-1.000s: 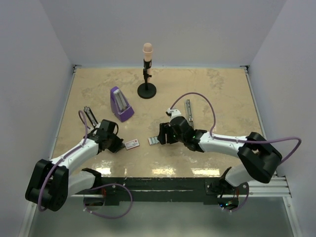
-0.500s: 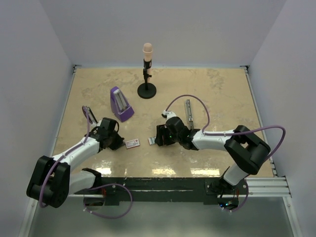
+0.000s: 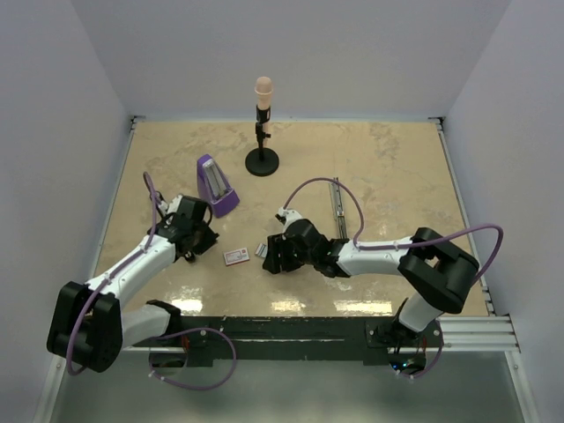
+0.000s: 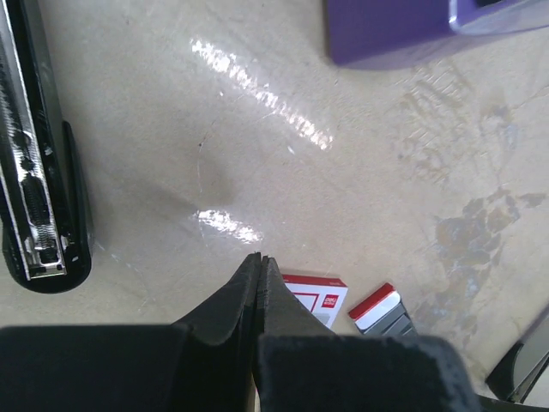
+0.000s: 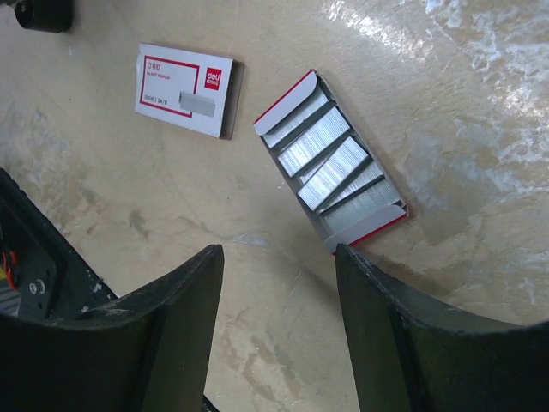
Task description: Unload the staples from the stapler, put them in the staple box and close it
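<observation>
Beige marbled tabletop (image 3: 397, 167): right gripper (image 5: 279, 255) hovers spread beside the staples (image 5: 330, 159); stapler (image 3: 335, 201) lies well apart, far left; left gripper (image 4: 260, 262) is pressed shut. Best to centre over the strips before closing.

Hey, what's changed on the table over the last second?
The right gripper swung left and nearer the front edge, jaws open, the staples just ahead of them; the staples seem nudged toward the red-and-white card. The left gripper, jaws shut, moved away from the front edge toward the purple metronome. Nothing gripped or released. The stapler, card and microphone stand stayed put.
</observation>
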`<state>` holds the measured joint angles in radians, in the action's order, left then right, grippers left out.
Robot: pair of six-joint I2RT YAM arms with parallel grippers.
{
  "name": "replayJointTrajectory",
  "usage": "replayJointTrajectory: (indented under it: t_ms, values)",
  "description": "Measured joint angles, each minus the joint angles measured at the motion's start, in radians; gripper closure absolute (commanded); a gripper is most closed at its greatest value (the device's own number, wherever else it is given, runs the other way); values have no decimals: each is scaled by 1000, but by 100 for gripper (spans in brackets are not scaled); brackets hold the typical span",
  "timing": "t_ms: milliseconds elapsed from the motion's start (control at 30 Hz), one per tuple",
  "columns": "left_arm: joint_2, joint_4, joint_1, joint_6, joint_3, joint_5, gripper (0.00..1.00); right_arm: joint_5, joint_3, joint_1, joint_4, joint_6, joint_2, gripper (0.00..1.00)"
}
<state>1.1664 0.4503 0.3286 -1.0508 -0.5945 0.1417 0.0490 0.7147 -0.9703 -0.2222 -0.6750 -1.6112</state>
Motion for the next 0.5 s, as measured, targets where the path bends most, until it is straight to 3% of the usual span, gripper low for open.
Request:
replayJointTrajectory:
  t_ms: [133,267,500]
  values:
    - [-30,46,0,29,-50,37,100,-6,8,-5,48,15,21,34]
    - [-67,48,-2,100,-77,29,100,-46,39,-4,128,134,108,32]
    - [-84,32,-42,204,-71,-114,77,-98,178,-4,130,452,45,27]
